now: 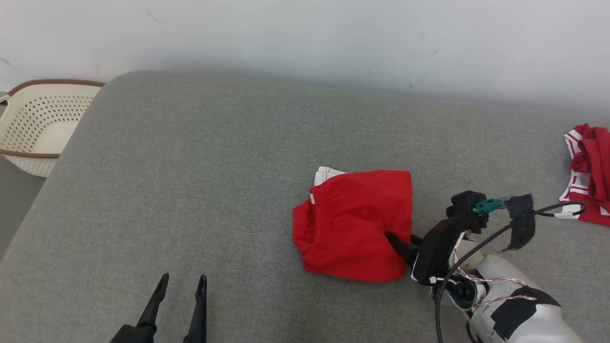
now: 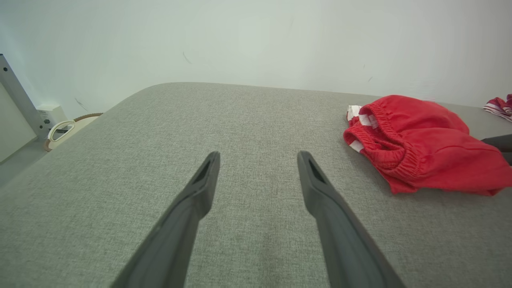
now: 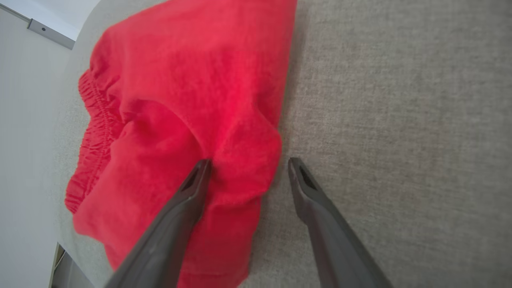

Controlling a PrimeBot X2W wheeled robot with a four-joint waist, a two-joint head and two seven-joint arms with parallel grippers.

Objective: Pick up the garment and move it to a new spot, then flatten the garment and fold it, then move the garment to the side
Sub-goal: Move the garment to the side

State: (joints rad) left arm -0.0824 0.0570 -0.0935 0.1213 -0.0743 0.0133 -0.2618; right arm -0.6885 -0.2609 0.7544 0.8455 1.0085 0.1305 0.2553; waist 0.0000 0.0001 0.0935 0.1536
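1. Now lying on grey pad (image 1: 190,166), right of its middle: red garment (image 1: 355,224), elastic waistband turned toward pad's left end
2. Spread wide over pad's near right part: right gripper (image 3: 250,161), one finger on the cloth, the other over bare pad just beside the hem, nothing clamped
3. Parted and empty above pad's near left edge: left gripper (image 1: 184,276)
4. Off pad's far left corner: basket (image 1: 38,124); at pad's right end: red-and-white cloth (image 1: 588,171)
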